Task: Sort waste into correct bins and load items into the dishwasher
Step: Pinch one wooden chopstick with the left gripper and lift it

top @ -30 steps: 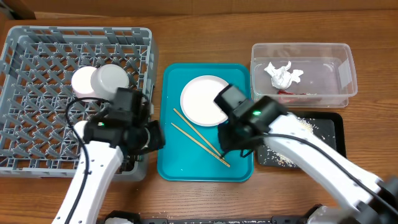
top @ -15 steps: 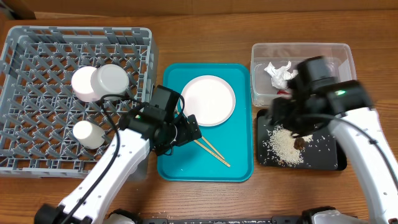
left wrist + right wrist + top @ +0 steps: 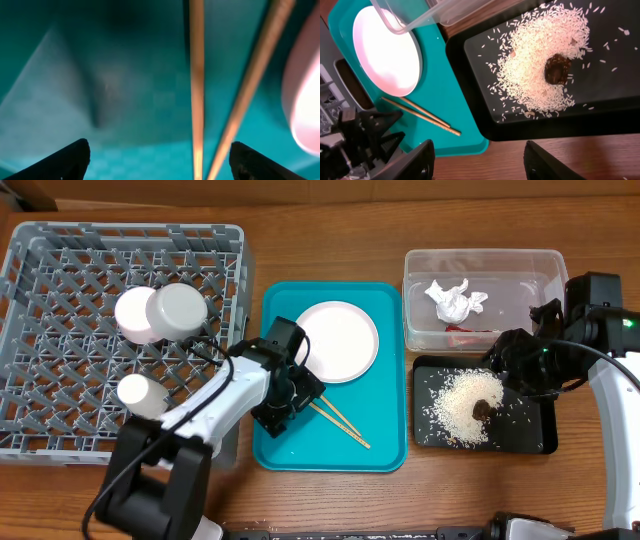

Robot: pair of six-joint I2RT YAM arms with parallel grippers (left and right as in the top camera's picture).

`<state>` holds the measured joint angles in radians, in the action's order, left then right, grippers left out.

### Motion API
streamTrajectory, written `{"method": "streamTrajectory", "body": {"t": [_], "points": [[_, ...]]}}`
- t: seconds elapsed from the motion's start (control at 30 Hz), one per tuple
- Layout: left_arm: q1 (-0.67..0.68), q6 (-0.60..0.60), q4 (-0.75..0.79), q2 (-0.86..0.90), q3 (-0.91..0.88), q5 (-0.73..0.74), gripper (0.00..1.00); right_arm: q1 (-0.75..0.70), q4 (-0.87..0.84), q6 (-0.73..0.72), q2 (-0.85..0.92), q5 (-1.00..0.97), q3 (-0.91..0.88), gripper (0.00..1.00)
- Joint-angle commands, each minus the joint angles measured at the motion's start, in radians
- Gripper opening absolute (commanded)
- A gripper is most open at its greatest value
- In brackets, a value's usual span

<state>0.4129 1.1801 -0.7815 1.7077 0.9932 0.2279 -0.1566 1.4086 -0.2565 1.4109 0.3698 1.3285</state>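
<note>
My left gripper point(image 3: 293, 397) is open and low over the teal tray, with two wooden chopsticks point(image 3: 335, 420) lying between its fingertips point(image 3: 75, 157) but not gripped. In the left wrist view the chopsticks point(image 3: 197, 90) run straight ahead and the white plate point(image 3: 306, 100) edges in at the right. My right gripper point(image 3: 515, 368) hangs open and empty above the black tray point(image 3: 530, 438), which holds rice point(image 3: 458, 405) and a brown lump point(image 3: 486, 408). The clear tub point(image 3: 480, 258) contains a white napkin point(image 3: 455, 298) and a red wrapper point(image 3: 470, 332). The grey rack point(image 3: 60, 442) holds three white cups point(image 3: 137, 394).
The teal tray point(image 3: 290, 452) lies between the rack and the black tray, and the plate point(image 3: 338, 340) rests on its far half. The right wrist view shows the rice point(image 3: 540, 65), the plate point(image 3: 385, 52), the chopsticks point(image 3: 420, 115) and bare wood along the table's front.
My left gripper has left the rack, come over the teal tray and opened around the chopsticks. My right arm has swung from the teal tray to above the black tray.
</note>
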Motion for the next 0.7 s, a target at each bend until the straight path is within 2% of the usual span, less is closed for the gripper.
{"method": "streamTrajectory", "body": {"t": [0.0,0.17,0.37,0.57,0.67], "points": [[0.007,0.039,0.032,0.055,-0.005,-0.029,0.88,-0.003,0.0,0.023,-0.023,0.017,0.015,0.59],[0.009,0.039,0.033,0.097,-0.005,-0.048,0.72,-0.003,0.0,0.023,-0.023,0.017,0.015,0.59],[0.026,0.039,0.023,0.104,-0.005,-0.05,0.27,-0.003,0.0,0.023,-0.023,0.017,0.015,0.59],[0.026,0.039,-0.013,0.104,-0.005,-0.047,0.14,-0.003,0.0,0.023,-0.023,0.016,0.015,0.59],[0.024,0.039,-0.031,0.104,-0.004,-0.048,0.12,-0.003,0.0,0.023,-0.023,0.014,0.015,0.59]]}}
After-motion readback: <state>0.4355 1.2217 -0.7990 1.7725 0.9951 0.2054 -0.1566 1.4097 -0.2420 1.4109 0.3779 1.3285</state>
